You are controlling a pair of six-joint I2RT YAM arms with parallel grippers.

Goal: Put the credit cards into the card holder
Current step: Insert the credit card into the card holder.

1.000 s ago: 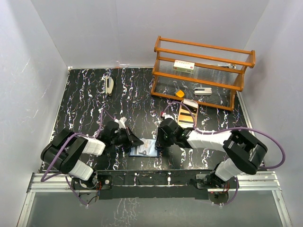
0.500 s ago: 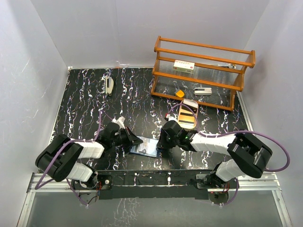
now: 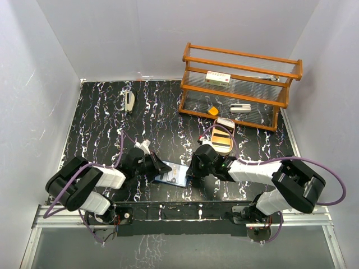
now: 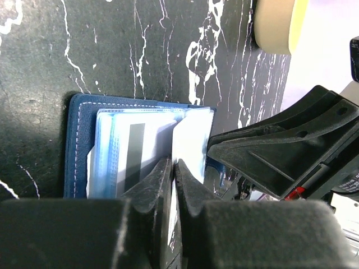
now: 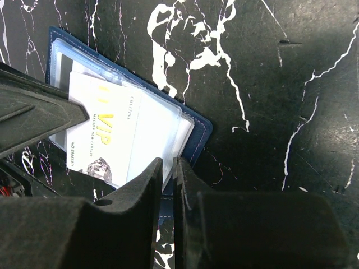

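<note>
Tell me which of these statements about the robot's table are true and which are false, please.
1. The card holder lies open on the black marbled table. True.
2. A white card with gold "VIP" lettering sits at the holder. True.
3. The wooden rack stands at the back left of the table. False: it stands at the back right.
4. Both claws gape wide open. False: the left claw is shut on the white card, and the right claw is pinched on the holder's edge.
5. The gold oval tray sits on the rack's top shelf. False: it lies on the table in front of the rack.
</note>
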